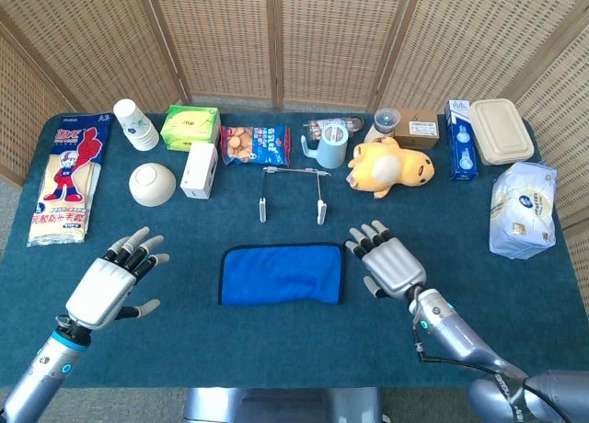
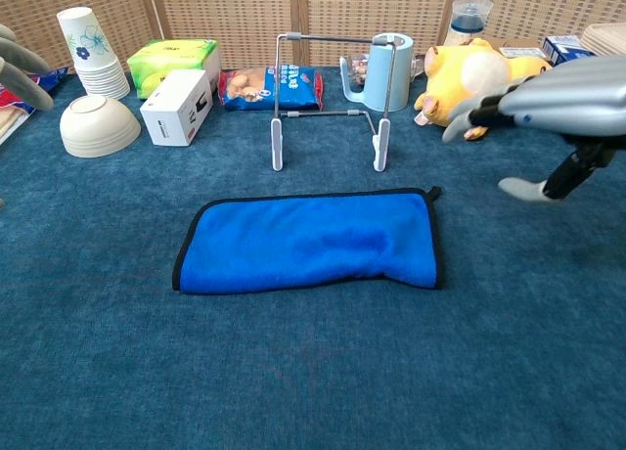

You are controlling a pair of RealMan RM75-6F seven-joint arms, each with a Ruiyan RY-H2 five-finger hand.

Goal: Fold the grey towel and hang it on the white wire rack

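Flat on the table [image 1: 276,349], the towel [image 1: 282,274], blue in these views with a dark edge, lies folded just in front of the white wire rack [image 1: 292,190]; the right hand [image 1: 389,262] hovers just right of the towel, fingers spread, holding nothing; the left hand [image 1: 112,282] hangs well left of it, likewise splayed and empty; print on the snack bag [image 1: 255,143] behind the rack is too small to read.
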